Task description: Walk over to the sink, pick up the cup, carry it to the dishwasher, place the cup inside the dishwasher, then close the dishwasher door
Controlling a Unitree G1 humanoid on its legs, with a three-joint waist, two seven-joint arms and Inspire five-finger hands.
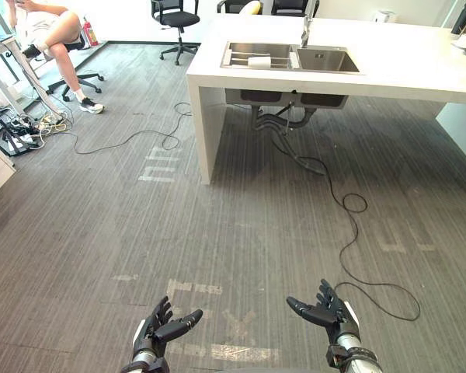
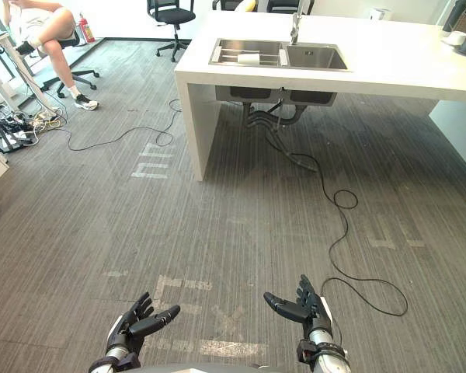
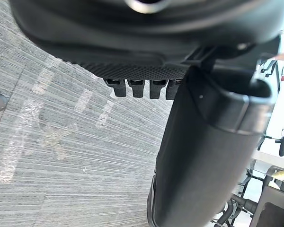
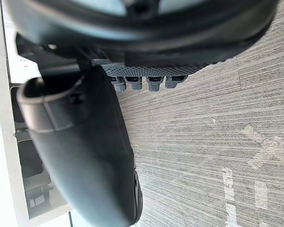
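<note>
Both hands hang low over the floor [image 1: 217, 233], well short of the sink: the left hand [image 1: 161, 326] and the right hand [image 1: 326, 311] have their fingers spread loose, thumbs turned inward, and hold nothing. Far ahead, the sink [image 1: 326, 61] is set in a white counter [image 1: 404, 66]. A pale thing in the sink's left basin is probably the cup [image 1: 259, 61], too small to tell how it lies. It sits almost straight ahead, slightly toward the right hand's side. Walking up to the sink likely comes first, as neither hand can reach it yet.
</note>
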